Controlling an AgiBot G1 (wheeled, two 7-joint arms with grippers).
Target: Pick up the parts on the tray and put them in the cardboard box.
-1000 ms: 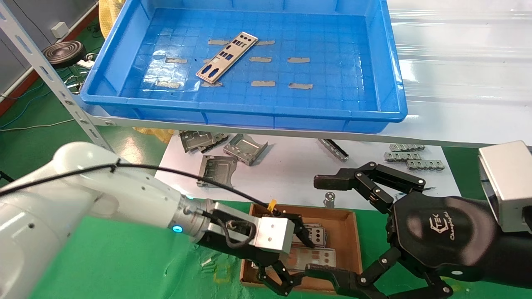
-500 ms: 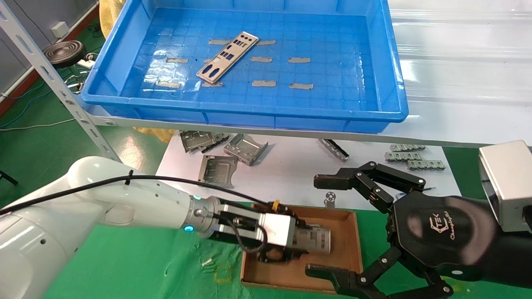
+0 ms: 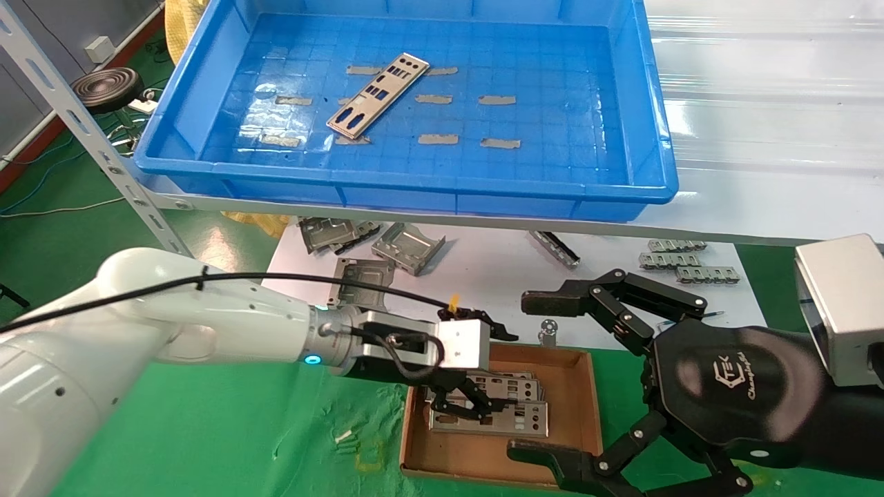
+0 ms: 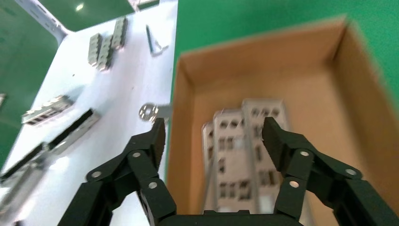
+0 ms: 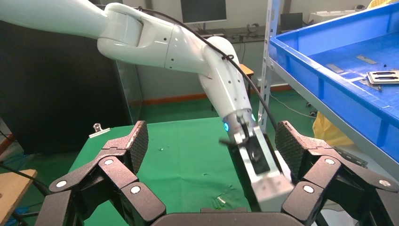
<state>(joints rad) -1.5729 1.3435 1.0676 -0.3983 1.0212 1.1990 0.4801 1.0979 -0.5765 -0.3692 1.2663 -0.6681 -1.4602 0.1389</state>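
L pincer hangs over the cardboard box, fingers spread, nothing pinched; in the L wrist view its two black fingers straddle the stacked parts lying flat on the box floor, one finger over the box's wall w/ the white sheet beyond it. The stack of parts shows in the head view too, approx. centre of the box, fanned slightly, long sides running 9-to-3 o'clock. The box sits on green cloth at 6 o'clock of the tray.

One more part lies in the tray, left of centre on the grid floor, angled from 7 to 1 o'clock, among short grey tape strips. The tray rests on a higher shelf.

R pincer is parked at 3 o'clock of the box, fingers spread wide, holding nothing; its lower finger reaches toward the box's near corner.

On the white sheet: folded grey brackets at 11 o'clock of the box, ridged strips at 1 o'clock.
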